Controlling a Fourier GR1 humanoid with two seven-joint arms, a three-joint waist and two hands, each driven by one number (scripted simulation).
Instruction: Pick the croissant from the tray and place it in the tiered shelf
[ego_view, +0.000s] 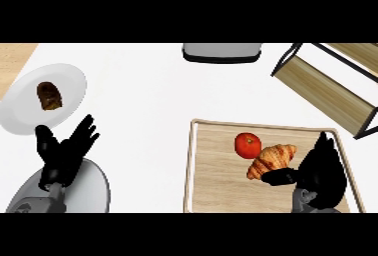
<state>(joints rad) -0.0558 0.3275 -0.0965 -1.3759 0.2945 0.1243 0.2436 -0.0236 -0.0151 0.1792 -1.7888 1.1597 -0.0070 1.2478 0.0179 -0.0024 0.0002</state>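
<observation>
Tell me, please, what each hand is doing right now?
Left hand: open, resting, holding nothing.
Right hand: thumb against the croissant; grasp cannot be told.

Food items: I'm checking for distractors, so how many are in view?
3: golden croissant and red tomato on the wooden tray; a brown pastry on the white plate. None seems hidden.

Golden-brown croissant (272, 159), red tomato (248, 145) — pale wood-grain tray (214, 190), white plate (29, 107).

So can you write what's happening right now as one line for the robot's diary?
phase: reaching croissant | right hand: beside it on tray, thumb touching | left hand: open, resting | tiered shelf: no croissant yet
</observation>
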